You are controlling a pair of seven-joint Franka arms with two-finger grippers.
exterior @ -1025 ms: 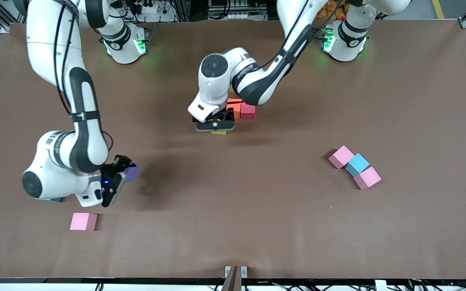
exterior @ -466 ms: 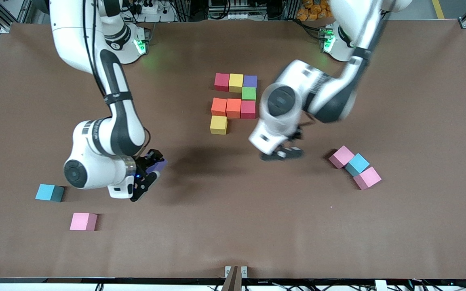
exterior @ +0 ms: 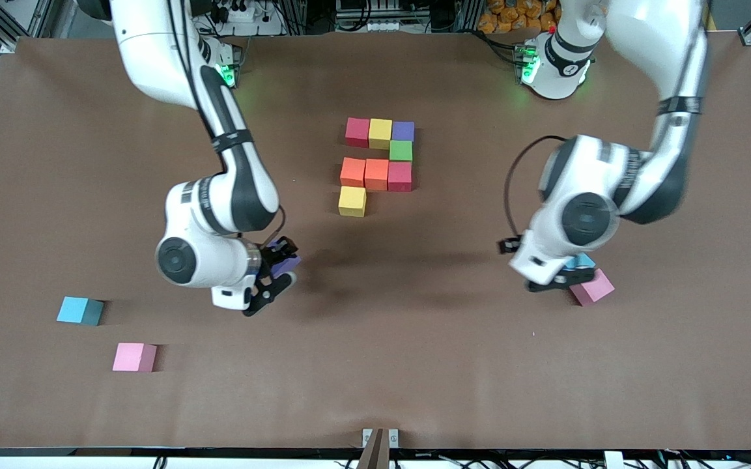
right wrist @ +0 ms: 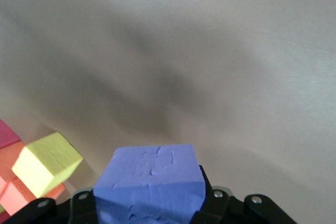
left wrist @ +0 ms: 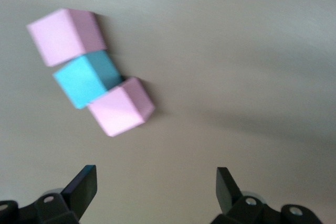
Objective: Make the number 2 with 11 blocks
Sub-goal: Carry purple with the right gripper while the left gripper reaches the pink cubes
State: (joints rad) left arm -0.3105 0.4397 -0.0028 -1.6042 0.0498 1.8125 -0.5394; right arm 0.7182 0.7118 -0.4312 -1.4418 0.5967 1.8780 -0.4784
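Note:
The partial number 2 of blocks lies mid-table: red [exterior: 357, 132], yellow [exterior: 380, 133] and purple [exterior: 403, 131] in a row, green [exterior: 401, 151] under the purple, then two orange [exterior: 364, 173] and a red [exterior: 400, 176], then a yellow block [exterior: 352, 201]. My right gripper [exterior: 277, 268] hangs over bare table near that yellow block [right wrist: 47, 162], shut on a purple block [exterior: 284, 262] [right wrist: 149, 182]. My left gripper [exterior: 561, 280] [left wrist: 156, 187] is open over the table beside a cluster of pink [left wrist: 65, 35], light blue [left wrist: 86, 80] and pink [left wrist: 121, 106] blocks.
A light blue block [exterior: 80, 311] and a pink block [exterior: 135, 357] lie apart toward the right arm's end, near the front camera. In the front view the left arm covers most of the cluster; one pink block [exterior: 593, 286] shows.
The left arm swung away from the figure to the pink and blue cluster, uncovering the figure. The right arm carried the purple block toward the figure.

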